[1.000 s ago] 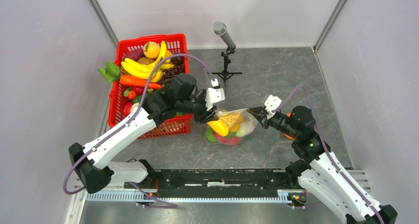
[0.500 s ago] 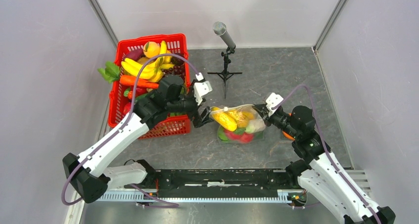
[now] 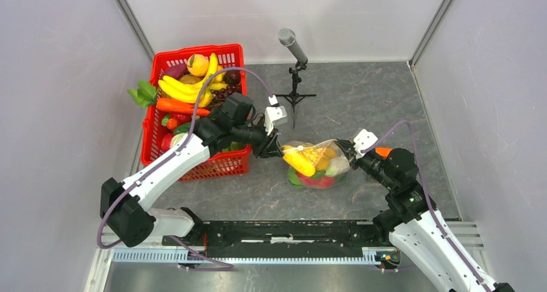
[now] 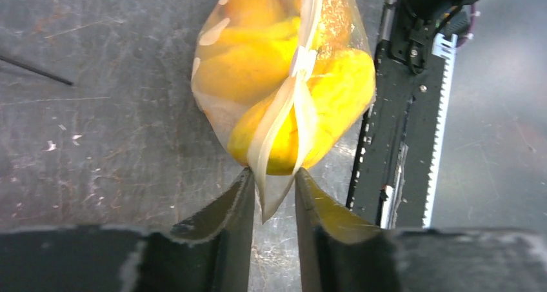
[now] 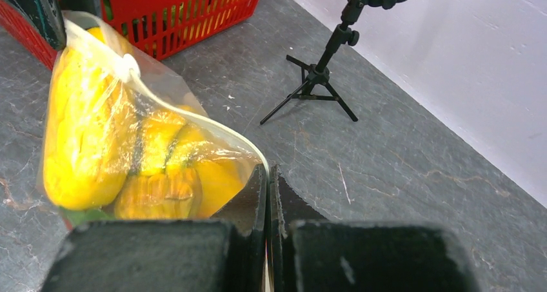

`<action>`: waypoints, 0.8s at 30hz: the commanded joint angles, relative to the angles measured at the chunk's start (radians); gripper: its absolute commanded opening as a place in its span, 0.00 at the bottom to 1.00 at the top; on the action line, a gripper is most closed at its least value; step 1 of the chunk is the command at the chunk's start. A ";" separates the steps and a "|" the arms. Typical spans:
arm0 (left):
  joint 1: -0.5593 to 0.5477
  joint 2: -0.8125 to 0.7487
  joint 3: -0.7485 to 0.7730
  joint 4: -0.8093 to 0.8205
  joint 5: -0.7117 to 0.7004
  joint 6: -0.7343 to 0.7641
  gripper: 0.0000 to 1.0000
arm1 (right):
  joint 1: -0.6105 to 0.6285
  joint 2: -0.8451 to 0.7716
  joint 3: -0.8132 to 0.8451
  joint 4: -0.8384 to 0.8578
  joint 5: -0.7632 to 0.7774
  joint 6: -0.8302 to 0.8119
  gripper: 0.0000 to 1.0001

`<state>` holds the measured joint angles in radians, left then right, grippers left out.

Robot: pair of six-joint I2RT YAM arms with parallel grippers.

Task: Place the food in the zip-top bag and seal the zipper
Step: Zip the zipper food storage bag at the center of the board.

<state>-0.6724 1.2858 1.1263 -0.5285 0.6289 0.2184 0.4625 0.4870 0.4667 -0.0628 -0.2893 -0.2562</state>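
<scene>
The clear zip-top bag lies on the grey table, stretched between my two grippers and stuffed with food: a thick yellow vegetable, orange pieces, and a red piece. My left gripper is at the bag's left end. In the left wrist view its jaws stand a little apart, with the bag's corner and the white zipper strip hanging loose between them. My right gripper is shut on the bag's right edge; the right wrist view shows the jaws closed on the zipper strip.
The red lattice basket with bananas, a carrot and more toy food stands at the back left, close behind my left arm. A microphone on a small tripod stands behind the bag. The black rail runs along the near edge.
The bag has shifted right as my right gripper drew back to the right. My left gripper moved left, then back right to the bag's left corner.
</scene>
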 commanded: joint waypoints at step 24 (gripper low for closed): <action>-0.028 0.044 0.492 -0.263 -0.083 -0.136 0.02 | 0.001 -0.002 0.021 0.256 -0.072 0.111 0.00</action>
<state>-0.6708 1.3106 1.4967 -0.6933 0.5896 0.1566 0.4641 0.4850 0.4480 0.0830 -0.4606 -0.2077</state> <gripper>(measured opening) 0.042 0.010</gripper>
